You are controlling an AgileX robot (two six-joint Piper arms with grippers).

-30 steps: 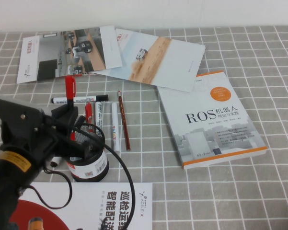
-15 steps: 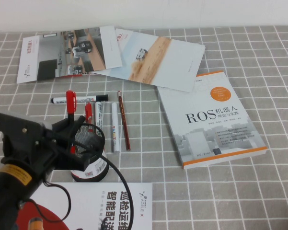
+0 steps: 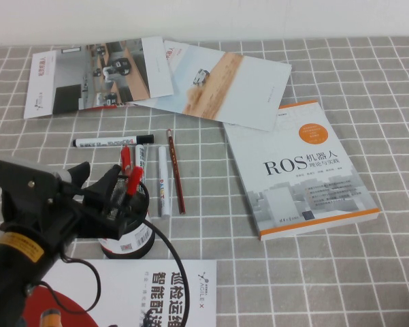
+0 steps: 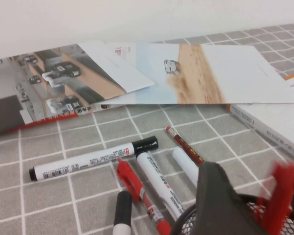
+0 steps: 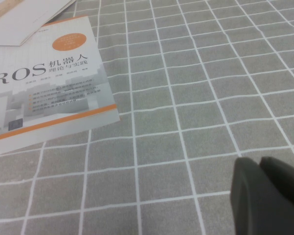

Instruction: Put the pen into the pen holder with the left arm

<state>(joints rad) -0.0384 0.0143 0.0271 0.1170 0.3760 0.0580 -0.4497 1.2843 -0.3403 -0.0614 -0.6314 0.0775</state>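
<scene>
The pen (image 3: 133, 179), red cap up, leans tilted inside the black mesh pen holder (image 3: 131, 238) at the front left. My left gripper (image 3: 97, 181) is open just left of the holder's rim, and its fingers no longer grip the pen. In the left wrist view the pen (image 4: 282, 196) is a red blur in the holder (image 4: 264, 218), beside a dark finger (image 4: 220, 200). My right gripper (image 5: 259, 164) is shut and empty above bare cloth; it is out of the high view.
Another red-capped pen (image 3: 125, 158), white markers (image 3: 112, 141) (image 3: 163, 180) and a dark-red pencil (image 3: 175, 170) lie behind the holder. A ROS book (image 3: 299, 170) lies to the right, brochures (image 3: 95, 75) (image 3: 224, 82) at the back and a booklet (image 3: 143, 293) at the front.
The pen was held upright above the holder and came down. My left gripper has opened, and the pen now leans loose in the holder.
</scene>
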